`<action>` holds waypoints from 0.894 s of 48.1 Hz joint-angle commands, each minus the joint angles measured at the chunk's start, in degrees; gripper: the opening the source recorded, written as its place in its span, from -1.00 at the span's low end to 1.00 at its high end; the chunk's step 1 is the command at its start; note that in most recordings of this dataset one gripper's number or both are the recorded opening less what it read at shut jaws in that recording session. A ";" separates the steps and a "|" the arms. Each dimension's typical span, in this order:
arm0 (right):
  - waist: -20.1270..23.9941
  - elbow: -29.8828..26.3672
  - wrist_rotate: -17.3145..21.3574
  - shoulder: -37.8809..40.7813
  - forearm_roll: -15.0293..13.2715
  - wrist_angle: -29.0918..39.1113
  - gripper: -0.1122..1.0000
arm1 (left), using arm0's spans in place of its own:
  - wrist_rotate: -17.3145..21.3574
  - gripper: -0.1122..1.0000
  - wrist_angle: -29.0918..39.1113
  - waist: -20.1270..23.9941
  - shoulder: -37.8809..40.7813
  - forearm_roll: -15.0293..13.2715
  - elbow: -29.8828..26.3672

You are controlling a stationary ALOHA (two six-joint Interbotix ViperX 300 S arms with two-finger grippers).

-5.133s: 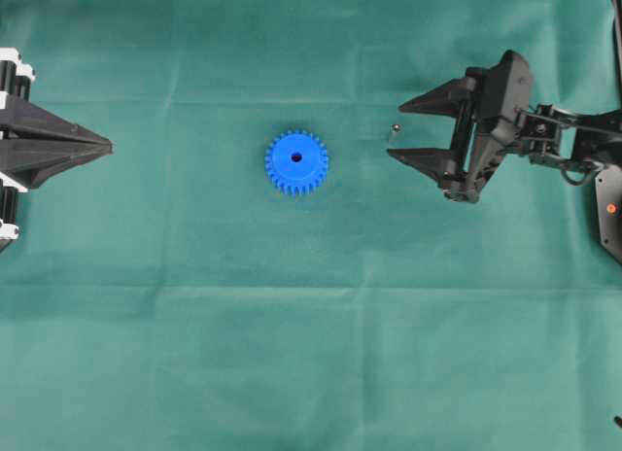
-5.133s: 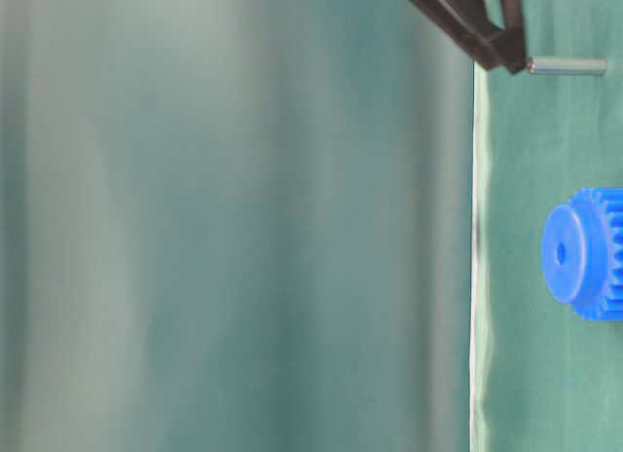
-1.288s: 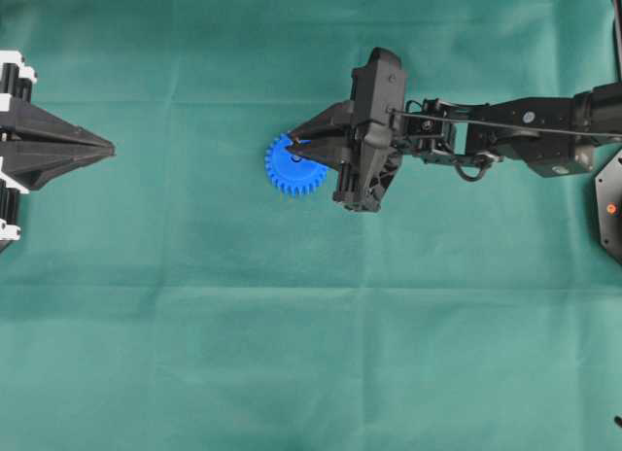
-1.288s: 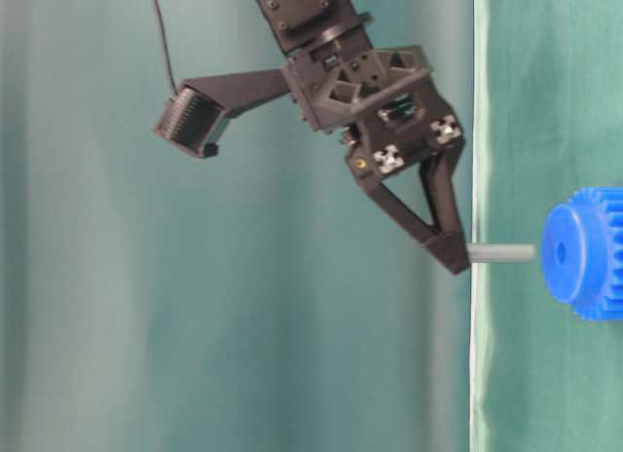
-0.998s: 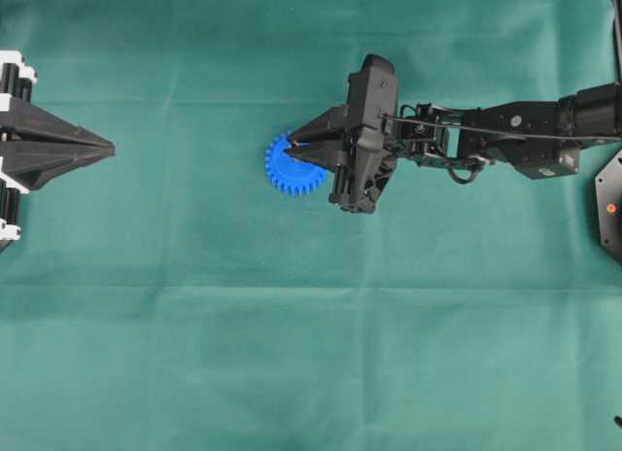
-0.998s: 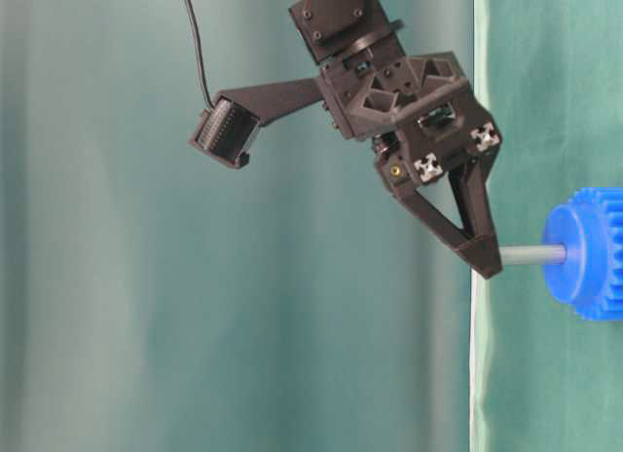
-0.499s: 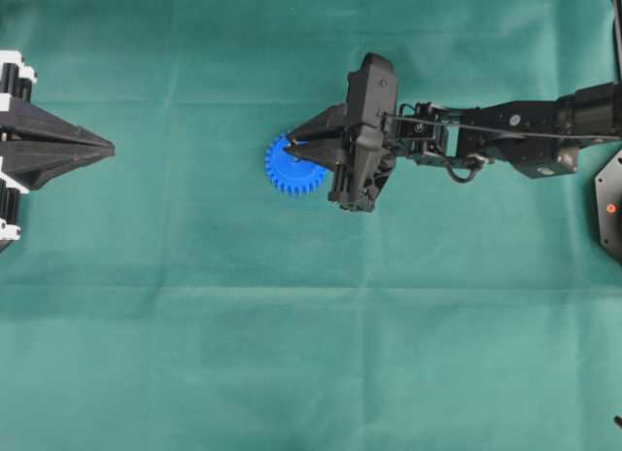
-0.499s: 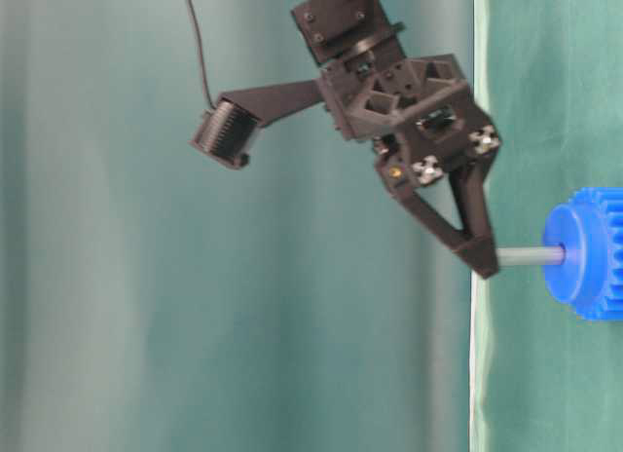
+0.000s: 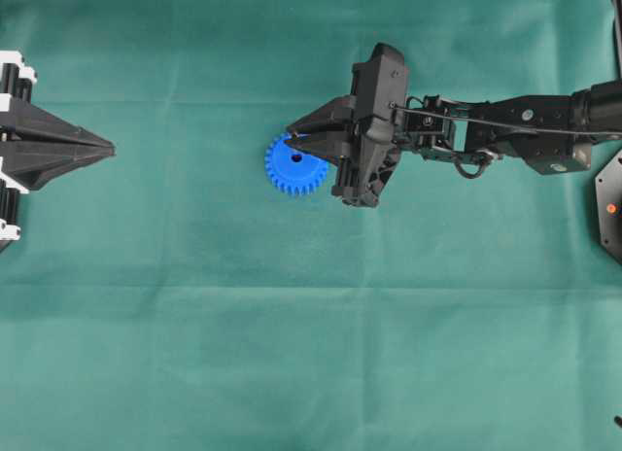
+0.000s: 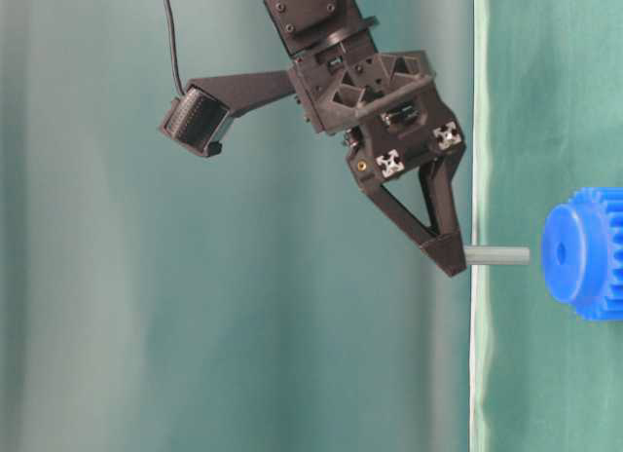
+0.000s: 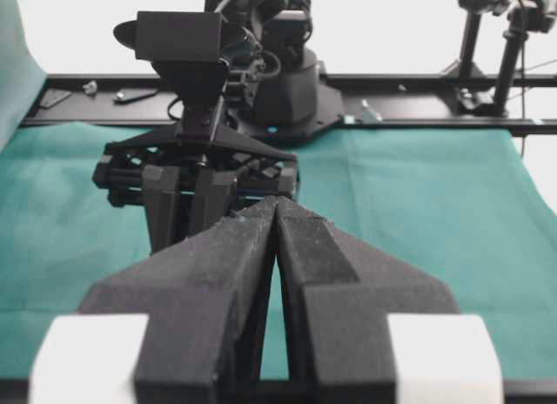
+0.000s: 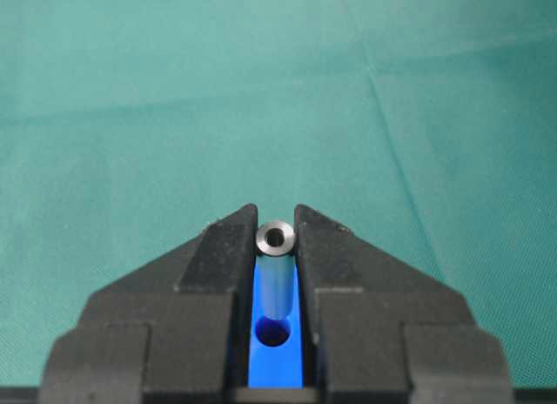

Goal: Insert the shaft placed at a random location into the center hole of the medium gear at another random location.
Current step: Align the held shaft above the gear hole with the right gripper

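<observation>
**A:** Seen from overhead, where did things stand?

**B:** The right pincer hung over the blue gear on the green tabletop, covering part of it. The left pincer sat well apart at the edge, closed on nothing.

**A:** And from table level?

**B:** The right pincer was clamped on one end of the pin. Its free end pointed at the gear's face, apart from it, roughly level with the hole. If the pin came in slightly off line, I judged it would strike the face, not enter, and could push the gear along the cloth.

**A:** Left wrist view?

**B:** Its own jaws were pressed together; the other arm stood beyond.

**A:** Right wrist view?

**B:** The pin stood between the fingertips, gripped only near its top, with the hole visible below. Such a small hold might let it tilt or slip on contact and jam at the rim.
</observation>
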 commanded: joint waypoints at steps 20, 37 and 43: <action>0.09 -1.05 -0.53 1.58 0.18 -0.97 -0.56 | 0.00 -0.80 -0.35 -0.09 0.44 0.18 -0.79; 0.18 -1.32 -0.26 3.43 0.26 -2.11 -0.56 | 0.00 -0.80 -0.35 -0.09 0.44 0.18 -0.70; 0.26 -1.32 -0.18 3.43 0.26 -2.29 -0.56 | 0.00 -0.80 -0.35 -0.09 0.35 0.18 -0.79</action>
